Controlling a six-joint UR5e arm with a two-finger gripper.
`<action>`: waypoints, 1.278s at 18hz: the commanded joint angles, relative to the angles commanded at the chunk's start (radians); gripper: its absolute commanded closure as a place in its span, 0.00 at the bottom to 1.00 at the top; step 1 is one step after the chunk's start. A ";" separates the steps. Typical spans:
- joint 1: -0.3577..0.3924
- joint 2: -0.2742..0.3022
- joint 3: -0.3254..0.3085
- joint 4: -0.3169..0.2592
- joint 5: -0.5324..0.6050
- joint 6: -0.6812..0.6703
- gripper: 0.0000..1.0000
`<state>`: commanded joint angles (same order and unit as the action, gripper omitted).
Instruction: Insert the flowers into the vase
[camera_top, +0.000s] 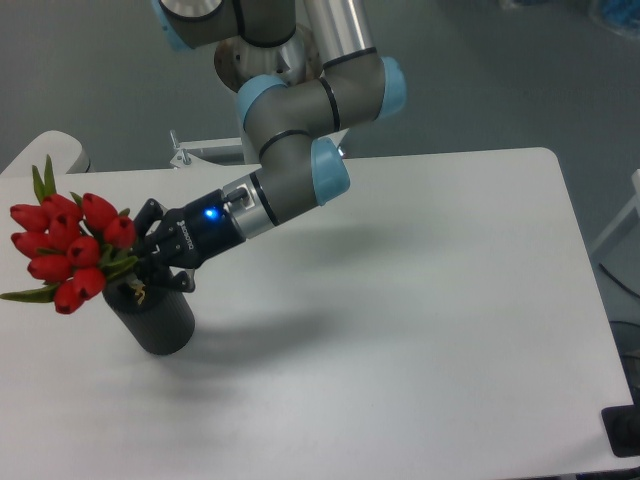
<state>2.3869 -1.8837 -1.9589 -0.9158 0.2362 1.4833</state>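
Note:
The flowers (70, 248), a bunch of red tulip buds with green leaves, lean out to the left over the black cylindrical vase (155, 318) near the table's left edge. Their stem ends dip into the vase's mouth. My gripper (142, 268) comes in from the right, just above the vase rim, and is shut on the flowers' stems right below the buds. A blue light glows on the gripper's body.
The white table (400, 300) runs to the right and toward the front. The robot's base and a metal bracket (190, 155) stand at the table's back edge. A dark object (622, 430) sits off the front right corner.

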 joint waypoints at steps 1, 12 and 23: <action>0.000 -0.002 0.000 0.000 0.000 0.000 0.69; 0.028 -0.003 -0.017 -0.003 0.005 0.008 0.30; 0.147 0.031 -0.080 -0.005 0.005 -0.008 0.00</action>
<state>2.5340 -1.8530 -2.0387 -0.9204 0.2408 1.4757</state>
